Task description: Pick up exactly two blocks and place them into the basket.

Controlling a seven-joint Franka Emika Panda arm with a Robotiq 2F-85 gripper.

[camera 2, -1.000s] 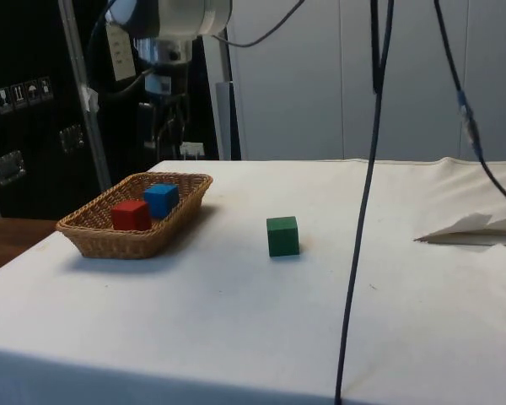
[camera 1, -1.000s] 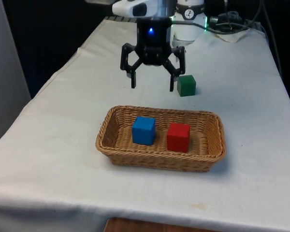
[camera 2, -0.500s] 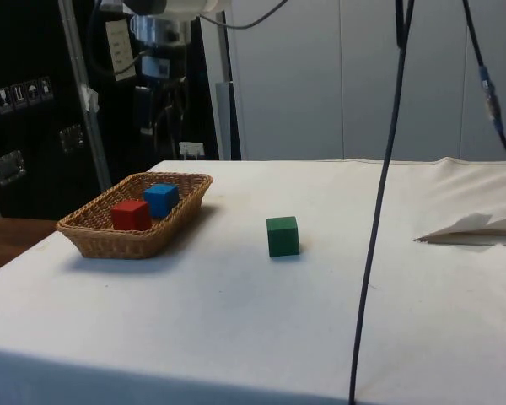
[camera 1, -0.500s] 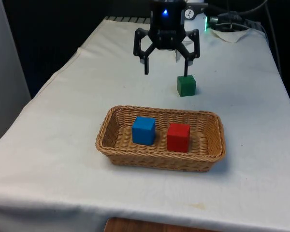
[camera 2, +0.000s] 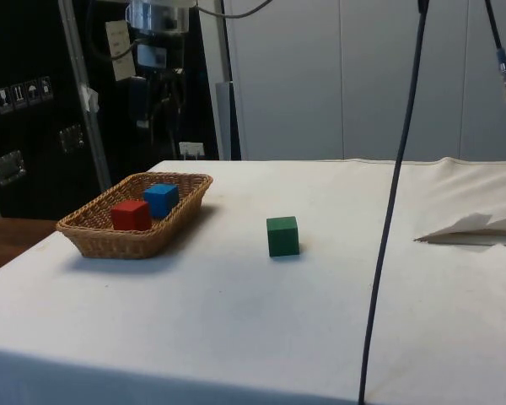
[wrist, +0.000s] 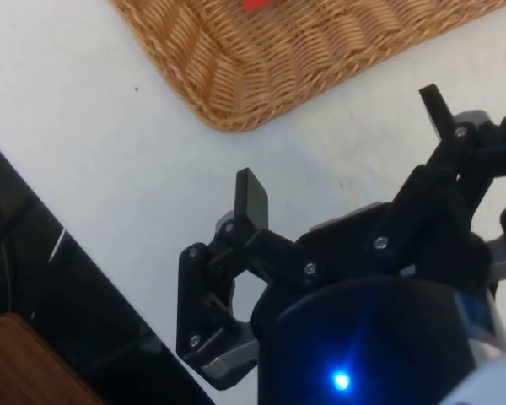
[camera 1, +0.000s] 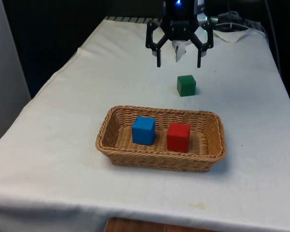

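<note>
- While hovering high above the white cloth (camera 1: 63, 121), my claw (camera 1: 179, 62) is hanging with its fingers (wrist: 251, 196) spread wide, gripping nothing.
- Lower down and farther from the camera, a green block (camera 1: 186, 85) is sitting on the cloth, apart from the basket.
- Nearer the camera, the wicker basket (camera 1: 117, 147) is holding a blue block (camera 1: 143, 130) and a red block (camera 1: 178, 137) side by side.

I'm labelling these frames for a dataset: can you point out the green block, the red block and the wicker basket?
Green wooden cube block (camera 1: 186, 85): front view, its front face.
Red cube block (camera 1: 178, 137): front view, its front face, inside the basket.
Woven wicker basket (camera 1: 157, 158): front view, its near wall.
</note>
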